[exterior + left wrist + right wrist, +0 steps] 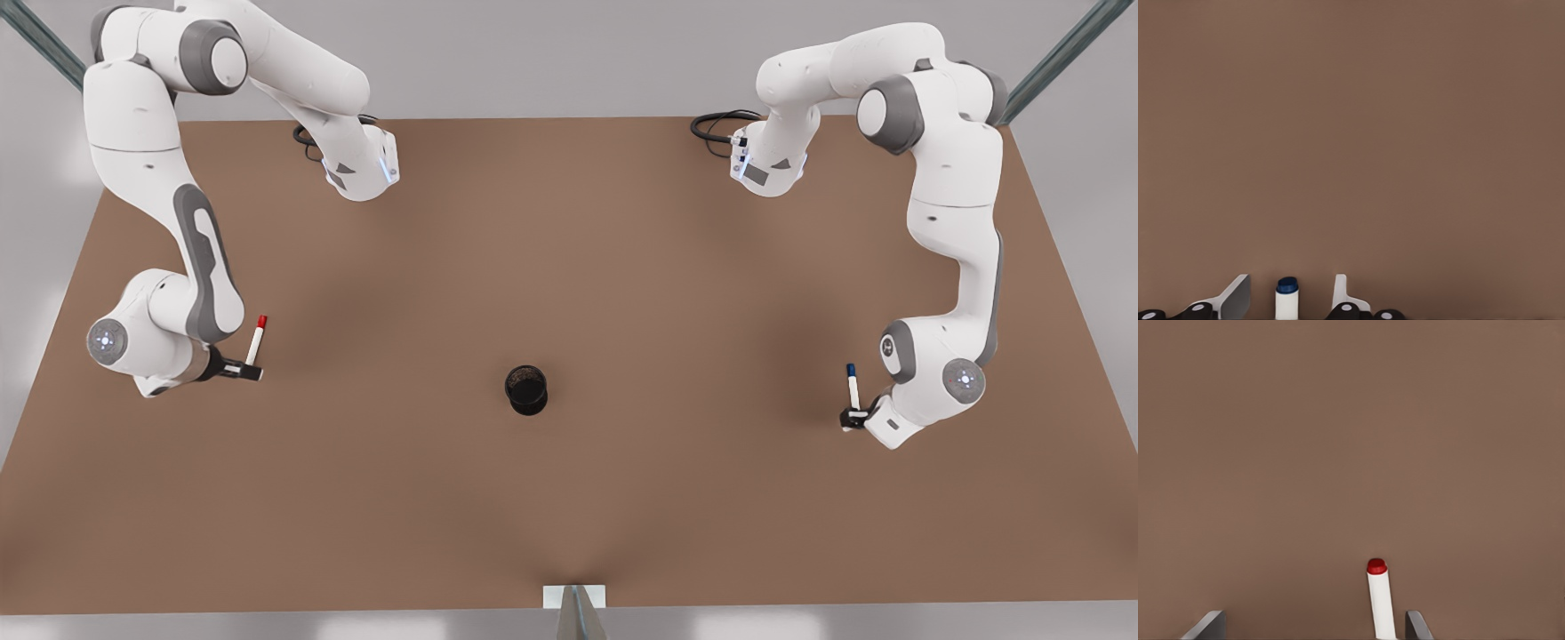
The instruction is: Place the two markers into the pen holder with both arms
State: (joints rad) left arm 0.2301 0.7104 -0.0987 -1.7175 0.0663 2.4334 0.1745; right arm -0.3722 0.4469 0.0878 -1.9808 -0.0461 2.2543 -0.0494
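Note:
The red-capped marker (257, 340) lies on the brown table (569, 267) at the front view's left. My right gripper (242, 369) is over its lower end. In the right wrist view the fingers stand open, with the red marker (1381, 600) nearer one finger of the right gripper (1315, 613). At the front view's right lies the blue-capped marker (853, 387), its lower end under my left gripper (852, 416). In the left wrist view the blue marker (1287, 303) sits between the fingers of the open left gripper (1292, 279), with a gap on each side. The black pen holder (526, 389) stands upright midway between the arms.
Both arm bases sit at the table's far edge, with black cables (720, 124) beside them. A small white bracket (574, 597) marks the near edge. Bare brown tabletop lies between each marker and the pen holder.

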